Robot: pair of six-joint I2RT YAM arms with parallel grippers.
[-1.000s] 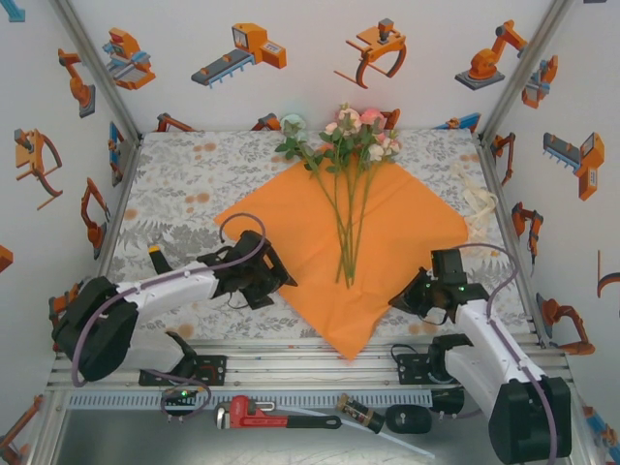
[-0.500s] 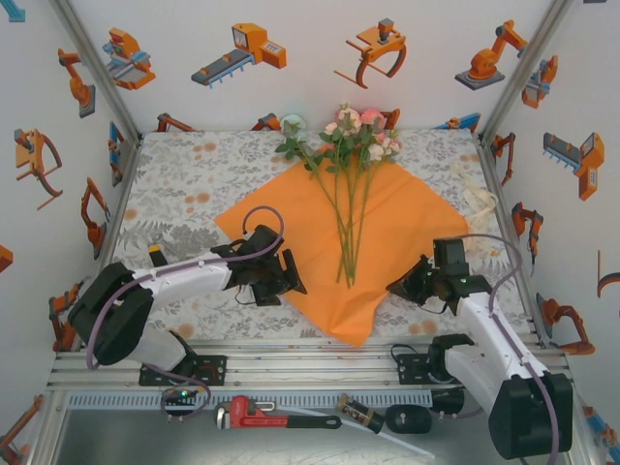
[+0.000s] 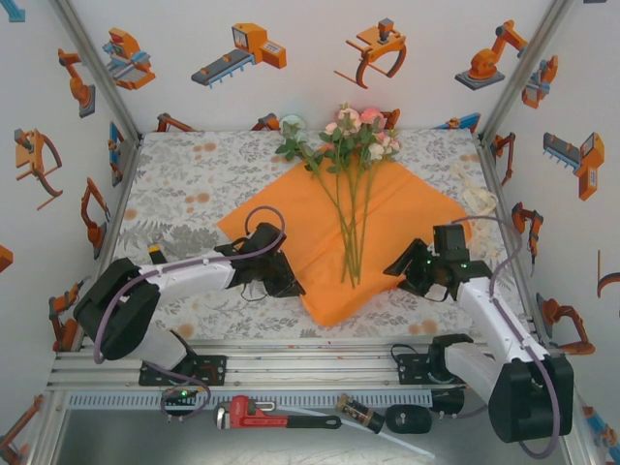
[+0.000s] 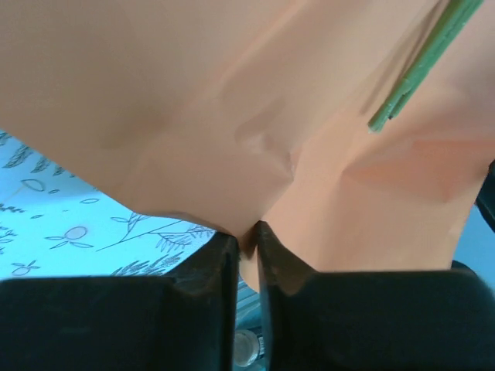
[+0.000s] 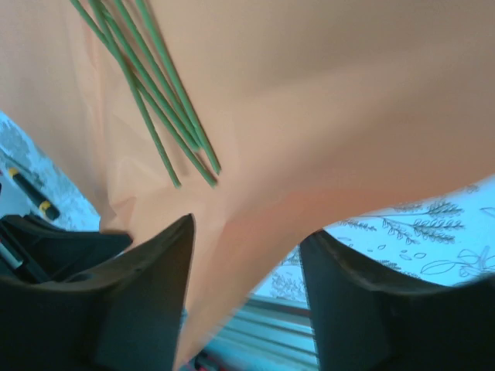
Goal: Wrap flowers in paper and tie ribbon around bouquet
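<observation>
Top external view: a large, thin, bright orange rectangular paper (image 3: 407, 218) lies as a diamond in the middle of the table (image 3: 184, 184), which is covered by a grey and orange floral tablecloth. The paper's corner at 6 o'clock is lifted and tucked in. On the paper lies a bunch of artificial pink, cream and pale blue flowers (image 3: 349, 136). Their blooms and green leaves reach over the 12 o'clock corner, and their long thin green stems (image 3: 351, 232) run toward 6 o'clock. A long narrow cream-white satin ribbon (image 3: 480, 203) lies crumpled at 3 o'clock, by the right wall and clear of the paper. The left gripper (image 3: 288, 283) sits at the paper's 8 o'clock edge and the right gripper (image 3: 395, 271) at its 4 o'clock edge. Both touch the sheet, but the fingers are too small here to tell how they stand. A red pipe wrench (image 3: 257, 415) lies on the metal ledge at 6 o'clock, in front of the arm bases. Left wrist view: the left gripper (image 4: 246, 239) has its two black fingers (image 4: 205, 301) pressed nearly together, pinching a creased fold of the paper (image 4: 193, 93) between the tips. The stem ends (image 4: 418, 69) rest on the sheet at 2 o'clock, and the tablecloth (image 4: 69, 224) shows at 8 o'clock. Right wrist view: the right gripper (image 5: 247, 232) has its black fingers (image 5: 147, 301) standing wide apart. The paper's (image 5: 325, 100) blurred lower edge drops through the gap without being clamped. The stems (image 5: 155, 100) fan across the sheet at 11 o'clock, their cut ends just above the left finger.
</observation>
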